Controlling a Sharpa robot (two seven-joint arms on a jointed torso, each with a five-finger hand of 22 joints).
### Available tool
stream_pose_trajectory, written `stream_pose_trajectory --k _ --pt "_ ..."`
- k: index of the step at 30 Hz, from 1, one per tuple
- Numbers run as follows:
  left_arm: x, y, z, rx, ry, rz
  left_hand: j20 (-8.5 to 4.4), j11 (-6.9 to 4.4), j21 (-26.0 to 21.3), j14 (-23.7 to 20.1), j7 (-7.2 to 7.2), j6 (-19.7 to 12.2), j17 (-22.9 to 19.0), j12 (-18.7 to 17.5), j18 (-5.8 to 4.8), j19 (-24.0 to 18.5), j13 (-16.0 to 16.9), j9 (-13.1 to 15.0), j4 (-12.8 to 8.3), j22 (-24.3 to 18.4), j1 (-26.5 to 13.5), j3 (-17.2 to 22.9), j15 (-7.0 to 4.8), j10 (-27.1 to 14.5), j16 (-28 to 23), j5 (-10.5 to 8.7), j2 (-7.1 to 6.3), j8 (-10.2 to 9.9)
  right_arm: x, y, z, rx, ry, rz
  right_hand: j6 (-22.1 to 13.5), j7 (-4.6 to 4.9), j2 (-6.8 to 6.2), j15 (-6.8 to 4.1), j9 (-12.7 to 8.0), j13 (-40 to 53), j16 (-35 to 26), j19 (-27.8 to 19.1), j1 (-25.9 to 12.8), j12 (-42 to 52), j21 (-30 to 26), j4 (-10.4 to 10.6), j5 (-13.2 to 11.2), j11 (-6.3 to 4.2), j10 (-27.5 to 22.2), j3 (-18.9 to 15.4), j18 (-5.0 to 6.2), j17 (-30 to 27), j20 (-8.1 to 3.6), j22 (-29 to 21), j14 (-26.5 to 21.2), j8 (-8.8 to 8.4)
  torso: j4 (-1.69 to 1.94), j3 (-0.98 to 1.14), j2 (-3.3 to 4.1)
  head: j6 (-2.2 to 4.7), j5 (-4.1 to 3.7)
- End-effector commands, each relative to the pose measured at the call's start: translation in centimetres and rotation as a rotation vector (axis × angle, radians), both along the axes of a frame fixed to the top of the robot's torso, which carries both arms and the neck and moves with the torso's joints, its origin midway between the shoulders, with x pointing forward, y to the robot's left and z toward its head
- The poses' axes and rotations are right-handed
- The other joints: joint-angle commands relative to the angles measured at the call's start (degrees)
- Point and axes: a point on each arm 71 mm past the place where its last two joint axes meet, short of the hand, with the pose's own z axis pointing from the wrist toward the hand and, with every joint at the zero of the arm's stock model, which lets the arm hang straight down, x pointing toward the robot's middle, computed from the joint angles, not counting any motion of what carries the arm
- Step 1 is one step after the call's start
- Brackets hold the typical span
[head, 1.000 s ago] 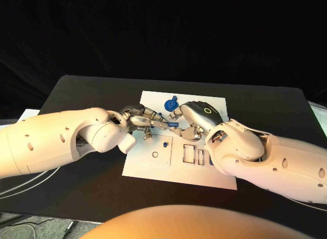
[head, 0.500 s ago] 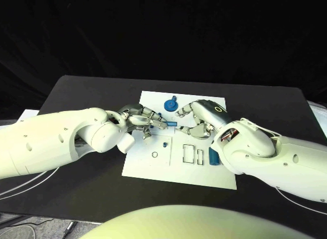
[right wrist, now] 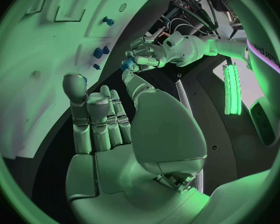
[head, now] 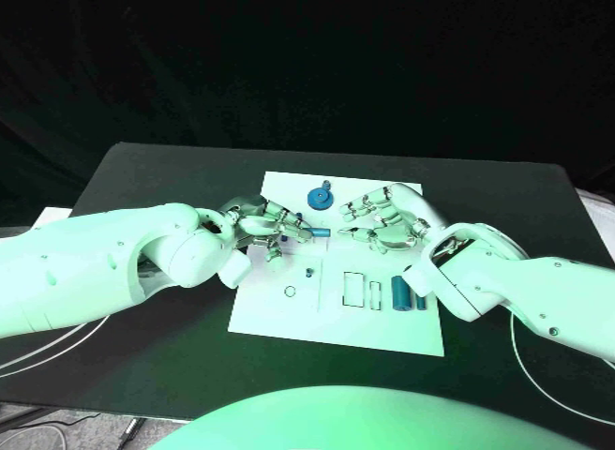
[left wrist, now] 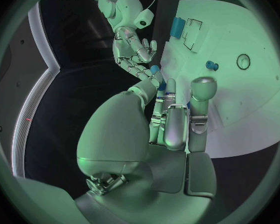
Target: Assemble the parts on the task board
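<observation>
Outlined slots in the white task board (head: 328, 314) are empty, while the left robot hand (head: 263, 231) pinches a small blue part (head: 317, 232) and the right robot hand (head: 383, 223) hovers released, fingers apart.

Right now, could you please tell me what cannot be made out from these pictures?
- Head view: fingers of the left hand cover one end of the small blue part, so a grip or a mere touch cannot be told.
- Head view: the right hand hides the task board beneath it.
- Head view: the blue peg is too small to tell whether it is seated.
</observation>
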Motion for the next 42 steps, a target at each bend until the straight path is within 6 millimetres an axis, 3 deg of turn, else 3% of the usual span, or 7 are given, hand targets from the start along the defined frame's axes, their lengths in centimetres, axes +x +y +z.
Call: stream_pose_trajectory --k 1,11,28,42 --pt "0.0 -0.2 0.1 -0.019 -0.007 0.002 -0.28 -2.03 0.27 -0.04 -2.15 3.23 0.05 -0.19 0.06 0.00 0.05 0.36 0.04 0.06 0.27 0.14 -0.55 2.30 -0.24 0.11 0.58 0.26 0.0 0.6 -0.1 0.157 0.090 0.039 0.47 -0.35 0.82 -0.15 0.08 0.07 0.45 0.73 0.13 0.41 0.59 -0.04 0.47 -0.25 0.31 -0.42 0.24 0.50 -0.12 0.56 0.58 0.29 0.05 0.00 0.02 0.01 -0.06" --pt "0.0 -0.3 0.2 -0.025 -0.007 -0.001 -0.28 -2.03 0.36 -0.03 -2.14 3.31 0.08 -0.19 0.05 0.03 0.05 0.39 -0.15 0.12 0.05 0.63 -0.55 2.33 -0.24 0.11 0.44 0.20 0.1 1.9 -0.6 0.177 0.117 0.083 1.95 -0.70 2.22 -0.50 0.20 0.02 2.13 2.37 0.56 0.91 2.53 -0.33 0.78 -0.61 1.50 -0.65 -0.22 2.48 -0.48 2.74 1.65 0.55 0.09 -0.06 0.07 0.01 -0.03" --pt "0.0 -0.2 0.2 -0.027 -0.012 0.002 -0.29 -2.04 0.45 -0.01 -2.14 3.36 0.15 -0.19 0.04 0.05 0.05 0.41 -0.31 0.17 -0.07 0.96 -0.56 2.35 -0.22 0.11 0.36 0.15 -0.1 2.4 -1.2 0.096 0.135 0.137 2.34 -0.68 1.80 -0.37 0.06 -0.08 2.25 2.69 -0.39 -0.10 2.54 -0.39 0.64 -0.40 -0.41 -2.62 -0.29 2.62 -0.46 2.68 1.74 0.21 0.04 0.00 0.00 0.01 0.17" --pt "-0.1 -0.2 0.2 -0.028 -0.013 0.002 -0.30 -2.04 0.53 0.01 -2.14 3.41 0.17 -0.19 0.03 0.08 0.06 0.43 -0.43 0.21 -0.18 1.23 -0.56 2.38 -0.22 0.11 0.28 0.12 0.1 2.4 -1.5 0.080 0.139 0.126 3.52 -0.88 3.80 -0.55 0.14 0.04 3.35 3.49 0.51 0.40 3.52 -0.82 0.45 -0.61 0.31 -2.43 -0.47 3.87 -0.58 3.71 2.42 0.40 0.07 -0.01 0.04 0.01 0.23"
